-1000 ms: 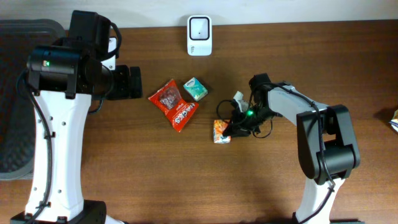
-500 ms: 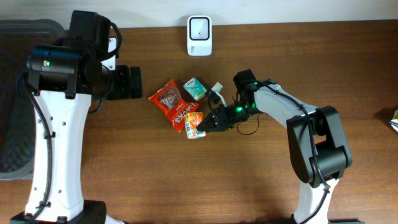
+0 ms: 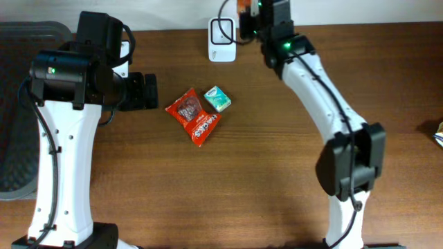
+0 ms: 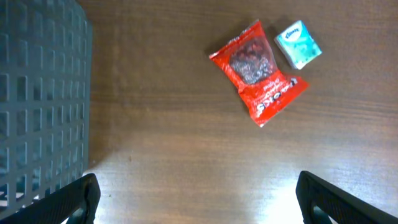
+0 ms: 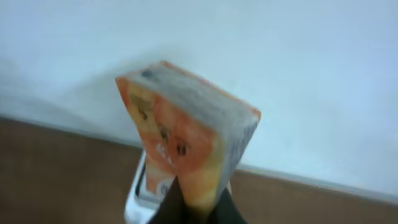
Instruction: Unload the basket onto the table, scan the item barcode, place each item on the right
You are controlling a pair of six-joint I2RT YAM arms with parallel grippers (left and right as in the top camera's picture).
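Over the brown counter, the left hand hangs with its jaws spread wide, holding nothing. The right hand is clamped on the orange box, lifted just over the white scanner at the far edge. A red packet and a teal tissue pack lie side by side mid-counter.

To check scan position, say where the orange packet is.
Overhead view: the orange packet is at the far edge, clamped in the right gripper, right of the white scanner.
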